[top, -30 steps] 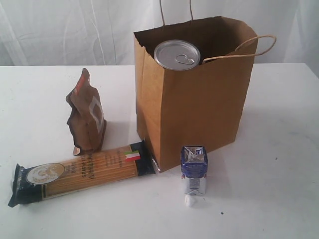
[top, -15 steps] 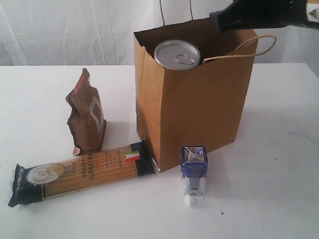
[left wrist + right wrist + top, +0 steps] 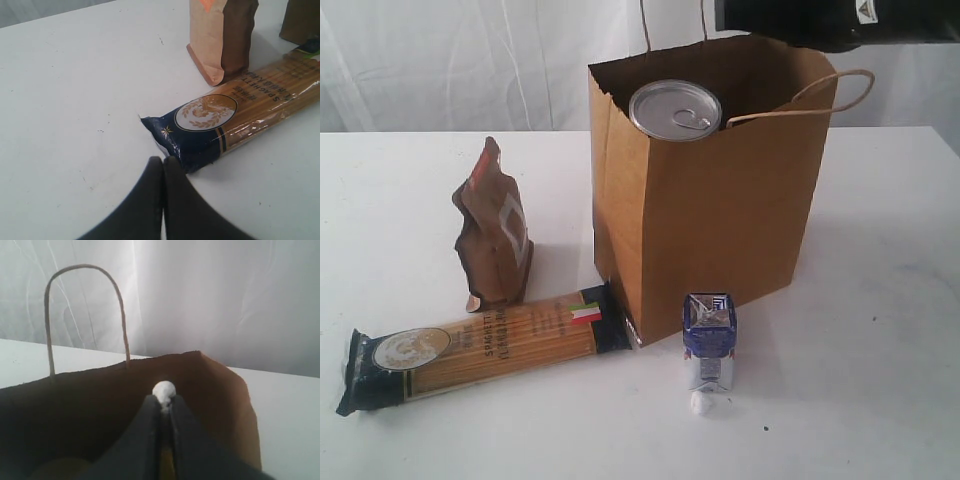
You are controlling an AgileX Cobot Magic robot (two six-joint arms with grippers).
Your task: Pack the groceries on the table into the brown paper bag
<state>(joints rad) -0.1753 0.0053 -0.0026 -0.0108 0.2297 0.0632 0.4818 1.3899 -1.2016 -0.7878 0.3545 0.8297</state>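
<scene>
The brown paper bag (image 3: 710,220) stands upright on the table (image 3: 860,380), with a silver pull-tab can (image 3: 675,108) showing at its rim. My right gripper (image 3: 164,399) hangs over the bag's open mouth (image 3: 215,390), shut on the yellow bottle; its white cap (image 3: 164,389) pokes out past the fingertips. To the left of the bag a brown pouch (image 3: 495,230) stands, a spaghetti packet (image 3: 485,350) lies flat, and a small blue carton (image 3: 708,340) stands in front. My left gripper (image 3: 163,161) is shut and empty, well above the table.
A small white crumb (image 3: 700,403) lies at the carton's foot. The right arm's dark body (image 3: 820,22) crosses the top right corner above the bag. One twisted handle (image 3: 820,95) droops over the bag's right rim. A white curtain hangs behind the table.
The right arm, out of view a second ago, has come in from the upper right and moved left over the bag. The groceries on the table have not moved.
</scene>
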